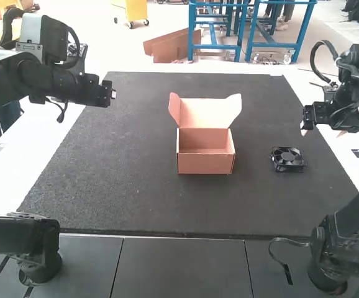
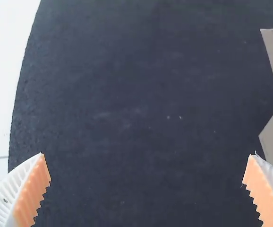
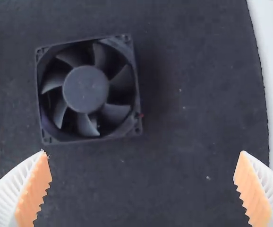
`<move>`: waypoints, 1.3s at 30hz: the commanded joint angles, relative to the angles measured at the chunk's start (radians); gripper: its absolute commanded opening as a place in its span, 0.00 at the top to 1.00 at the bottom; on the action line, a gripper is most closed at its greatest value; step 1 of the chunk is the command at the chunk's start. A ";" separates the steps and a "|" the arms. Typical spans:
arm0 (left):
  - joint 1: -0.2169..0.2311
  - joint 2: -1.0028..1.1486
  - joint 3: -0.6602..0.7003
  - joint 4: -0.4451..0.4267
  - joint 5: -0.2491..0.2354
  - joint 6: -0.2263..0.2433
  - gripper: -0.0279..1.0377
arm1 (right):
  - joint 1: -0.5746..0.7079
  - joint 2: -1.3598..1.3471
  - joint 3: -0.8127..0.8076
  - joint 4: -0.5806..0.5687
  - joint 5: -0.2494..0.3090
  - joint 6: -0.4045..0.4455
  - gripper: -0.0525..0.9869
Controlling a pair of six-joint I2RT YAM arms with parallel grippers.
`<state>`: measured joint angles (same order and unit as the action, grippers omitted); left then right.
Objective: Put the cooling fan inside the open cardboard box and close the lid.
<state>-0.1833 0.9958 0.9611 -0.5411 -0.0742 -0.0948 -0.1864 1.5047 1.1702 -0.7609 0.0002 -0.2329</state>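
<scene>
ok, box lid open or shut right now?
Open. The lid of the cardboard box stands up behind the opening, side tabs spread. The cooling fan lies flat on the mat beside it, outside.

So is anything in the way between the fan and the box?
No, nothing visible is. Only bare black mat lies between the cooling fan and the cardboard box, and the box's lid stands open at the back. The right gripper hangs open above the fan, with nothing between them either.
</scene>
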 commanded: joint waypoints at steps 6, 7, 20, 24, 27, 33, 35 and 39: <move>0.008 -0.005 0.031 0.018 0.031 -0.008 0.07 | -0.015 0.132 0.028 0.041 -0.011 0.020 0.10; 0.008 -0.005 0.031 0.018 0.031 -0.008 0.07 | -0.015 0.147 0.031 0.044 -0.006 0.023 0.10; 0.008 0.004 0.048 0.015 0.031 -0.008 0.06 | -0.045 0.319 0.120 0.054 0.044 0.024 0.10; 0.007 0.004 0.048 0.015 0.031 -0.008 0.06 | -0.045 0.362 0.144 0.052 0.037 0.026 0.10; 0.008 0.006 0.050 0.013 0.031 -0.010 0.07 | -0.045 0.391 0.163 0.051 0.027 0.029 0.10; 0.008 0.006 0.053 0.009 0.031 -0.011 0.07 | -0.061 0.448 0.194 0.034 0.015 0.029 0.10; 0.008 0.004 0.053 0.009 0.031 -0.013 0.06 | -0.064 0.460 0.200 0.031 0.015 0.027 0.10; 0.008 0.004 0.056 0.010 0.031 -0.017 0.06 | -0.071 0.483 0.206 0.026 0.017 0.024 0.10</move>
<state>-0.1833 0.9966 0.9668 -0.5346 -0.0544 -0.0994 -0.2333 1.9774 1.3434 -0.7288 0.0235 -0.2165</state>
